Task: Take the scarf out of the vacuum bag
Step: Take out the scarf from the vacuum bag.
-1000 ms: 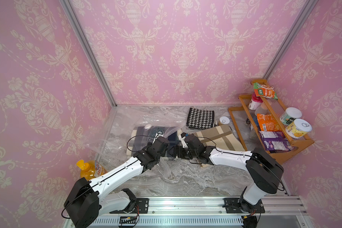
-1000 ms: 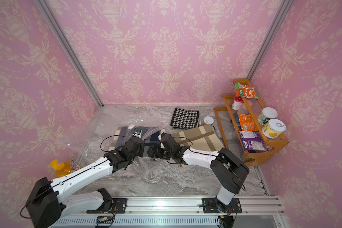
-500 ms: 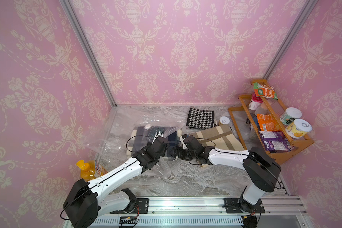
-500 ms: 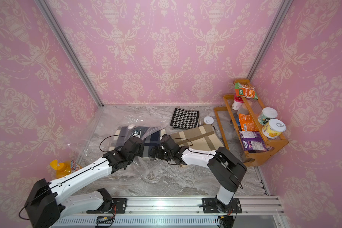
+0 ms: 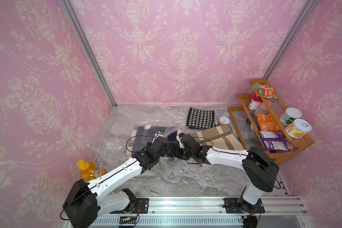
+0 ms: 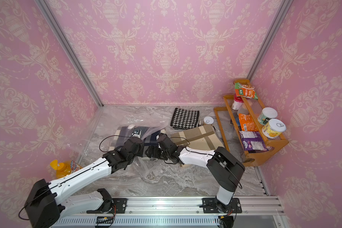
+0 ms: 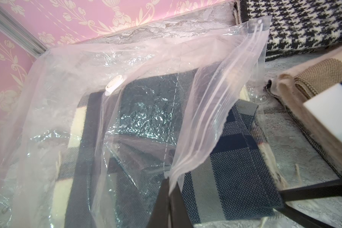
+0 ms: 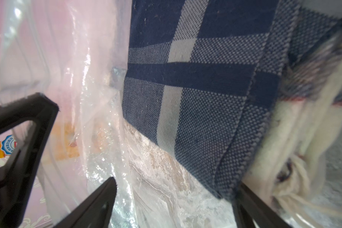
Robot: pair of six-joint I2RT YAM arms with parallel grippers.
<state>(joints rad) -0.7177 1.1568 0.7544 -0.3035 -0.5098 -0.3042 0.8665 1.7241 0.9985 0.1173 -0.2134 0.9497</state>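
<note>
Left wrist view: I see left gripper (image 7: pixel 169 189) pinched shut on vacuum bag (image 7: pixel 126 65) zip lip, a grip both top views hide | right gripper (image 8: pixel 176 181): jaws spread wide at scarf (image 8: pixel 195 98) corner | scarf: folded navy-grey plaid, half out of bag mouth, mid marble tabletop (image 5: pixel 186 177).

The vacuum bag (image 7: pixel 215 98) is glossy crinkled plastic, the scarf (image 7: pixel 235 173) matt woven cloth.

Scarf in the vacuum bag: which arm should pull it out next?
Right. The right gripper has its jaws open astride a corner of the scarf. The left gripper is shut on the vacuum bag at its zip edge, lifting the mouth; probably best kept there.
</note>
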